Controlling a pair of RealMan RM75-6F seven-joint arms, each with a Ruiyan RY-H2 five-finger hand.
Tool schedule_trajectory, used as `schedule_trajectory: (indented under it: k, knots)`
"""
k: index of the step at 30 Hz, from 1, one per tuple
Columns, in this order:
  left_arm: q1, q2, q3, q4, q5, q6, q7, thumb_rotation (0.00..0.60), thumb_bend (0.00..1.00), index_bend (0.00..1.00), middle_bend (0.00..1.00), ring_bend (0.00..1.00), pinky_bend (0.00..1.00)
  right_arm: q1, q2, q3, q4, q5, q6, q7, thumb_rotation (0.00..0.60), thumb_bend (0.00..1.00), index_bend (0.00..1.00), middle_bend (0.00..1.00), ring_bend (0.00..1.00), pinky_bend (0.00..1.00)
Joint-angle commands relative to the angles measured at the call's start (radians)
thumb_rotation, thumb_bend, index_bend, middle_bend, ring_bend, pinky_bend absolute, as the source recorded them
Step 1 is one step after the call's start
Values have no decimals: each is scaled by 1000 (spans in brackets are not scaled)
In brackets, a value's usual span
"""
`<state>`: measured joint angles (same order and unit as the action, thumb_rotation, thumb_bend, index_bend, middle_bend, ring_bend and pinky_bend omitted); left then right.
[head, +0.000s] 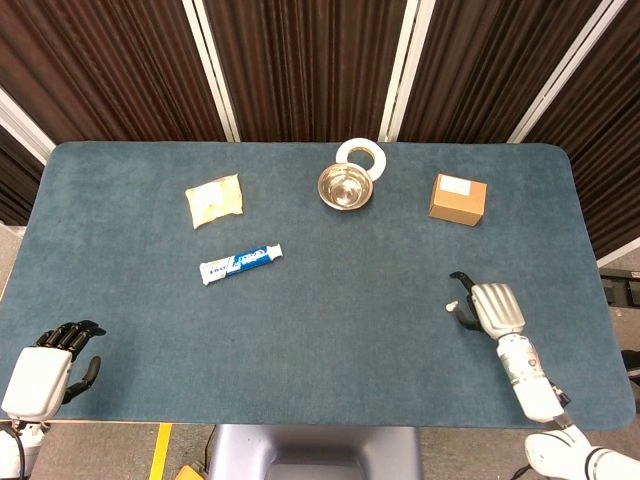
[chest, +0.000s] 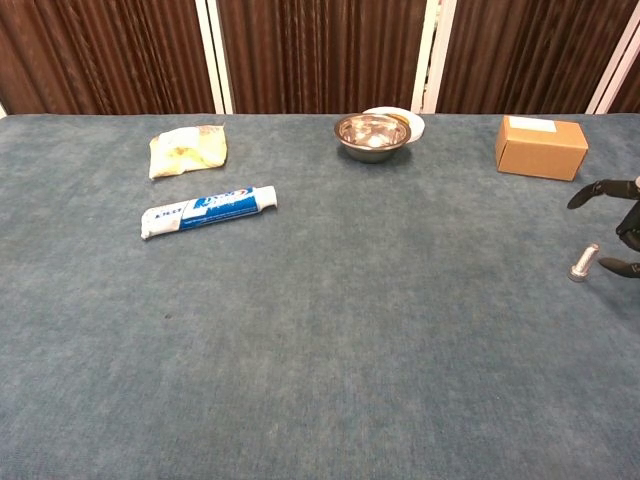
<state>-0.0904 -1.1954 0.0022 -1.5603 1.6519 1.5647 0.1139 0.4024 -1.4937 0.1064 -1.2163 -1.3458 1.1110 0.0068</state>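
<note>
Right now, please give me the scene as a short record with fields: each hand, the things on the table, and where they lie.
left hand: at the near left edge of the table, half open, holding nothing
right hand: over the near right part of the table, fingers spread, holding nothing
nearest to right hand: small shiny object, standing right by its fingers; cardboard box, farther back, apart from it
toothpaste tube: lying flat, left of centre
yellow packet: behind the tube
metal bowl: far centre, upright
white ring: just behind the bowl
</note>
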Motion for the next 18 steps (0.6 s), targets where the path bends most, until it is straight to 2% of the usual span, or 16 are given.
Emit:
schedule_trajectory:
  k: [1,3,5,7,9,11,13,14,16,18]
  knots:
    - [0,1,0,0,0,-1,0,600,451,353,300,293,421,-22,2,2,-6,-29,80,-41,600,314,296,985,874,809]
    - [0,1,0,-1,1,0,-1,600,451,353,300,293,421,-46,8,6,-25,-42,150,-83,600,271,287,980,855,790]
    - [0,1,0,0,2,1,-1,600,451,352,300,294,421,-71,28,6,-68,-48,203,-123,600,229,281,887,840,779]
    - [-1,0,1,-1,2,0,0,600,451,352,300,294,421,-94,57,4,-123,-53,239,-132,600,209,266,670,786,761]
    - [0,0,1,-1,3,0,2,600,451,352,300,294,421,-113,85,-1,-166,-56,261,-137,600,206,258,538,683,701]
    - [-1,1,2,-2,4,0,2,600,452,352,300,293,421,-138,115,-9,-211,-52,283,-147,600,205,243,426,500,537]
    - [0,1,2,-3,5,1,0,600,450,352,300,293,421,-160,138,-18,-246,-53,303,-153,600,205,226,311,271,239]
    - [0,2,2,-3,6,2,-2,600,450,352,300,293,421,-175,149,-23,-261,-59,325,-157,600,206,224,265,186,124]
    - [0,2,1,-3,6,4,-5,600,451,352,300,293,421,-198,162,-32,-278,-73,359,-164,600,206,221,212,101,44]
    - [1,3,2,-2,7,6,-7,600,451,352,300,294,421,-224,175,-39,-290,-87,398,-162,600,206,218,176,58,26]
